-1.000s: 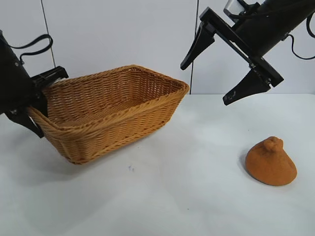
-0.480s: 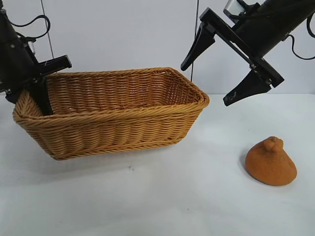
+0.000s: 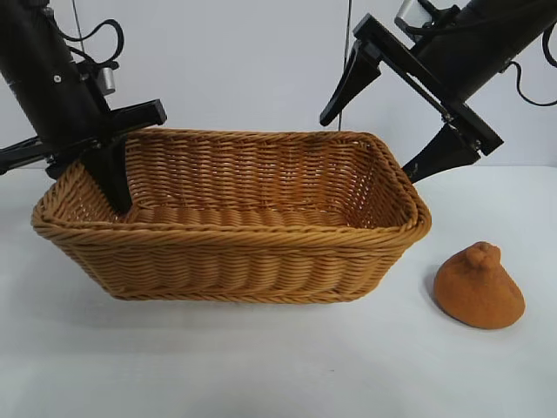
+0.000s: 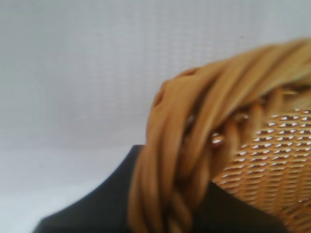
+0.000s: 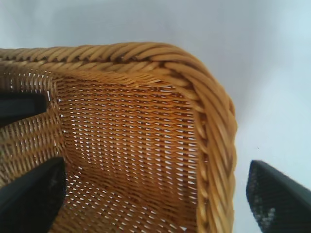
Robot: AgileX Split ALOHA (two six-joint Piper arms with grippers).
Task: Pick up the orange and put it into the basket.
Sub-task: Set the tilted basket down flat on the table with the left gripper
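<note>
The wicker basket (image 3: 235,228) sits mid-table with its long side facing the exterior camera. My left gripper (image 3: 106,174) is shut on the braided rim at the basket's left end; the left wrist view shows the rim (image 4: 175,160) pinched between my dark fingers (image 4: 97,204). My right gripper (image 3: 370,144) hangs open and empty above the basket's right end, and the right wrist view shows its fingers (image 5: 277,194) straddling the rim (image 5: 214,121). The orange (image 3: 479,286) lies on the table to the right of the basket, apart from it and below the right gripper.
The white table (image 3: 278,366) runs in front of the basket and around the orange. A pale wall stands behind. A narrow gap separates the basket's right end from the orange.
My left gripper has pulled the basket to the right and turned it, so its right end now lies under the right gripper. The right gripper and the orange have not moved.
</note>
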